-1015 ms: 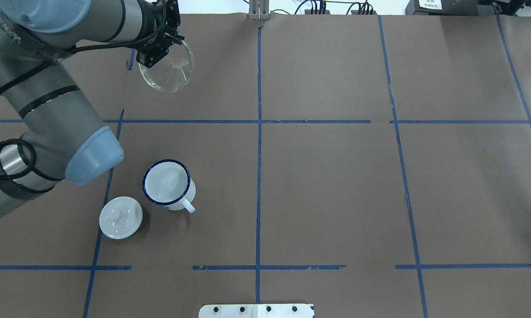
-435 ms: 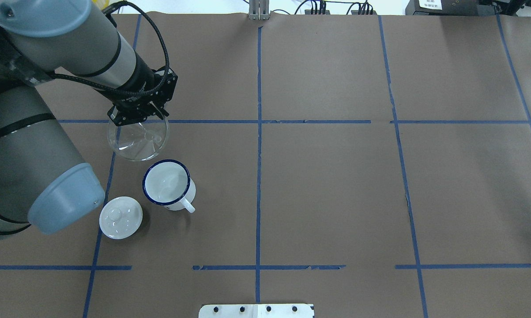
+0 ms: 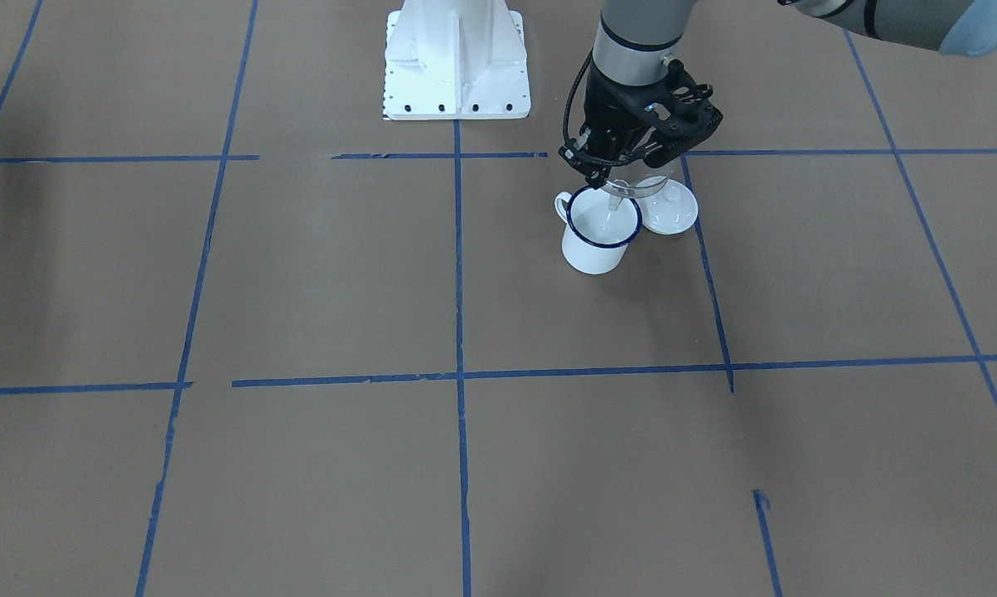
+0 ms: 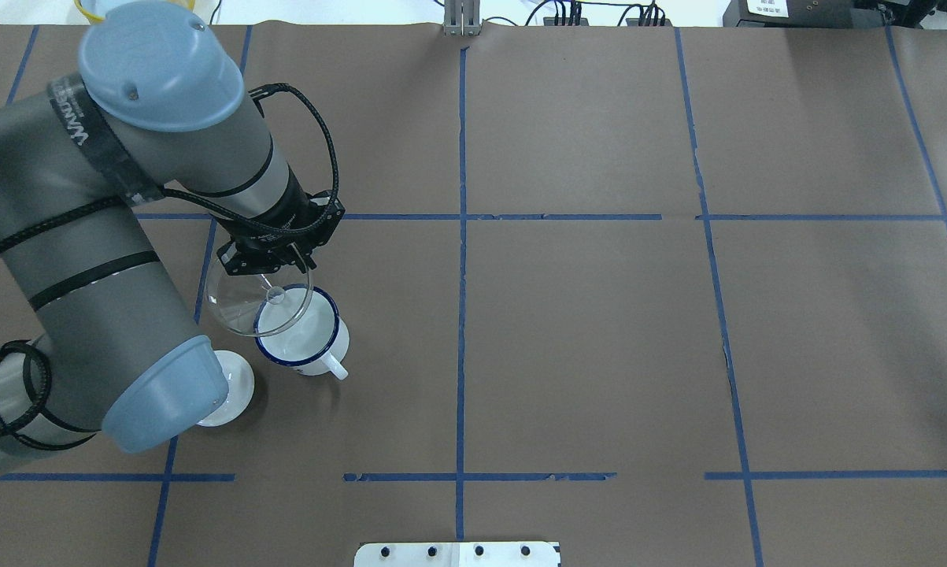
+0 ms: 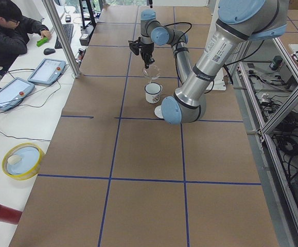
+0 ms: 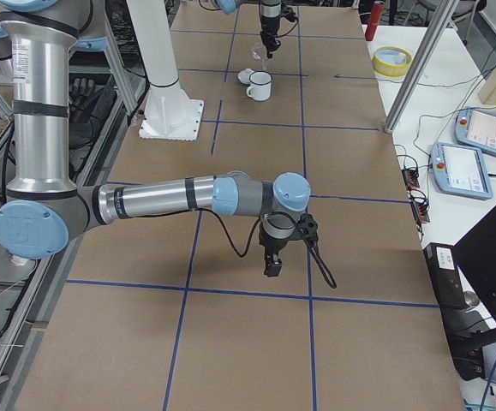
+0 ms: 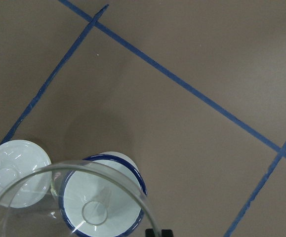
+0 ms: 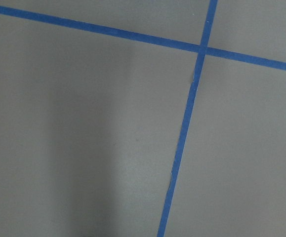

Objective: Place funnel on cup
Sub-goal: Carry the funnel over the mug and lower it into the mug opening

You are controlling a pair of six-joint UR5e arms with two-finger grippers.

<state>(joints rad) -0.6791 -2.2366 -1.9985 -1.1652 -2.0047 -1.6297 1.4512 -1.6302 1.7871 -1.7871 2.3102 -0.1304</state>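
One funnel (image 4: 241, 309) hangs from my left gripper (image 4: 272, 266), which is clamped on its rim, with the spout above the opening of the one cup (image 4: 308, 340). One white lid (image 4: 235, 386) lies just beside the cup on the worktop (image 4: 583, 331). The funnel was previously clear of the cup; it now overlaps it. I cannot tell whether my right gripper (image 6: 273, 267) is apart or together.

A round white lid (image 3: 669, 209) with a knob is seen lying on the brown surface (image 4: 599, 331), its edge over a blue tape line (image 3: 709, 290). A white mounting plate (image 3: 457, 66) is fixed at the surface's edge. An operator (image 5: 7, 31) is seated near two tablets (image 5: 47, 71).
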